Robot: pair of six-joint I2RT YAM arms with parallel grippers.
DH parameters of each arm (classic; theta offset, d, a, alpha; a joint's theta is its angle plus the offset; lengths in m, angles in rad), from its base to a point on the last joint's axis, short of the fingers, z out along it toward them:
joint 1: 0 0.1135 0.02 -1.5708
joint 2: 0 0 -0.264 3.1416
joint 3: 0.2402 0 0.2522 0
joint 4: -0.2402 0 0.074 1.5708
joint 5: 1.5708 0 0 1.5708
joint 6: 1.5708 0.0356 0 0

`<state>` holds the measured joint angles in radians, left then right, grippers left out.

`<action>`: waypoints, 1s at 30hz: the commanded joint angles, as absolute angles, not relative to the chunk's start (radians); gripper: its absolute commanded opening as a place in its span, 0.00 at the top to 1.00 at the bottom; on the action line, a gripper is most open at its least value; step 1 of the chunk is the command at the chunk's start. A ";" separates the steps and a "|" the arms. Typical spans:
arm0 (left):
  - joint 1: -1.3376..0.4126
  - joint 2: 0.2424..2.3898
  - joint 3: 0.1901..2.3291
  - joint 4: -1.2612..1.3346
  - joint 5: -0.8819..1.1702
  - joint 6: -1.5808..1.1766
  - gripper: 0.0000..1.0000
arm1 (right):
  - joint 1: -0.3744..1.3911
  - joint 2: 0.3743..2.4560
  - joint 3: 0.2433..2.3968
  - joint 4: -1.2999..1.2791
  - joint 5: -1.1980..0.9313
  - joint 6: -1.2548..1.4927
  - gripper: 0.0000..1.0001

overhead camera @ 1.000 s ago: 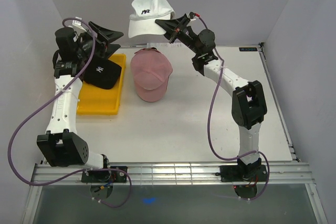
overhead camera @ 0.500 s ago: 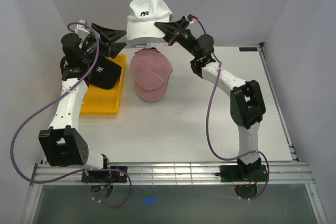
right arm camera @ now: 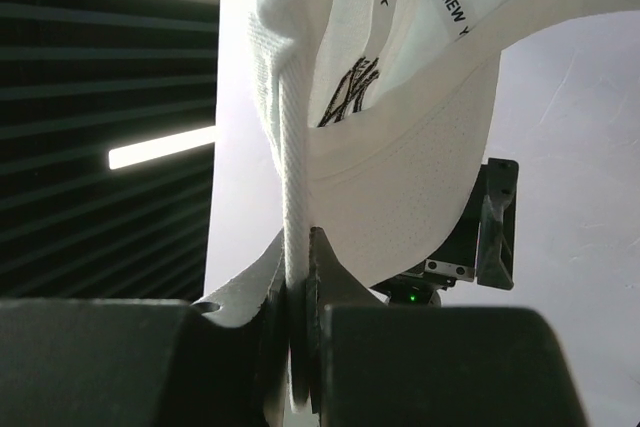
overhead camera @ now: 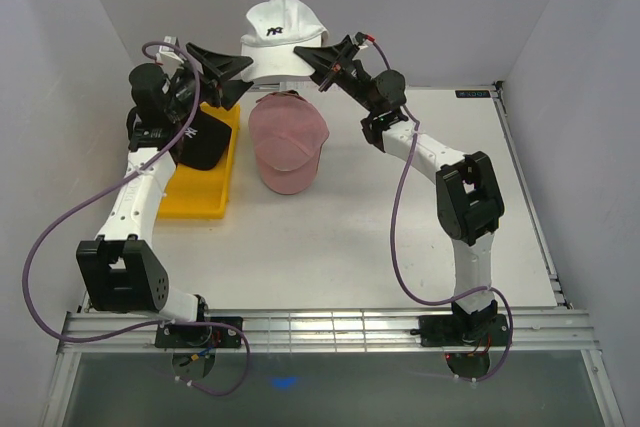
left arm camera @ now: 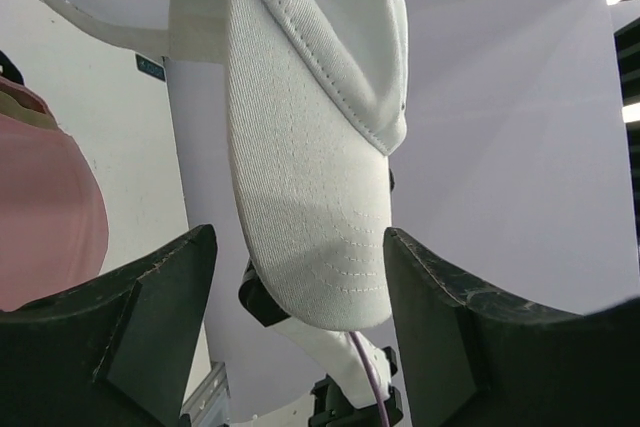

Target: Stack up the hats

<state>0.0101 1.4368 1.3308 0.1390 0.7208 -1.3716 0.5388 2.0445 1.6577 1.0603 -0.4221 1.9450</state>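
Observation:
My right gripper (overhead camera: 318,55) is shut on the rim of a white cap (overhead camera: 283,31) with a dark logo and holds it high at the back; the pinched rim shows in the right wrist view (right arm camera: 297,277). My left gripper (overhead camera: 232,77) is open, its jaws either side of the cap's brim (left arm camera: 315,237) without touching it. A pink cap (overhead camera: 287,143) lies on the table below. A black cap (overhead camera: 198,137) with a white logo lies on the yellow tray (overhead camera: 190,197).
The tray sits at the left of the white table (overhead camera: 400,247). White walls close in the back and both sides.
My left gripper has moved right toward the white cap's brim. My right gripper has kept the white cap in nearly the same place.

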 commanded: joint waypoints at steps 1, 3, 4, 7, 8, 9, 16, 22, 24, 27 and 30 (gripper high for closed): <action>-0.028 1.448 1.354 0.163 0.712 -1.376 0.23 | 0.545 2.040 1.672 1.170 -0.423 1.962 0.92; -0.037 1.454 1.358 0.164 0.704 -1.378 0.23 | 0.546 2.037 1.652 1.180 -0.422 1.970 0.92; -0.038 1.457 1.356 0.163 0.701 -1.379 0.24 | 0.546 2.039 1.649 1.189 -0.423 1.971 0.92; -0.038 1.454 1.350 0.164 0.692 -1.384 0.29 | 0.546 2.036 1.634 1.204 -0.442 1.977 0.92; -0.038 1.451 1.348 0.164 0.684 -1.384 0.31 | 0.545 2.033 1.626 1.207 -0.445 1.979 0.92; -0.038 1.448 1.344 0.164 0.681 -1.384 0.34 | 0.545 2.029 1.618 1.212 -0.451 1.977 0.92; -0.038 1.448 1.332 0.147 0.678 -1.370 0.65 | 0.545 2.011 1.529 1.249 -0.503 1.971 0.92; -0.038 1.451 1.275 0.156 0.699 -1.353 0.77 | 0.537 2.022 1.492 1.273 -0.563 1.934 0.92; -0.038 1.463 1.269 0.170 0.712 -1.348 0.79 | 0.534 2.043 1.517 1.293 -0.587 1.937 0.92; -0.040 1.485 1.259 0.195 0.735 -1.344 0.84 | 0.528 2.077 1.561 1.292 -0.620 1.928 0.92; -0.040 1.506 1.247 0.218 0.762 -1.344 0.87 | 0.519 2.089 1.571 1.282 -0.643 1.908 0.92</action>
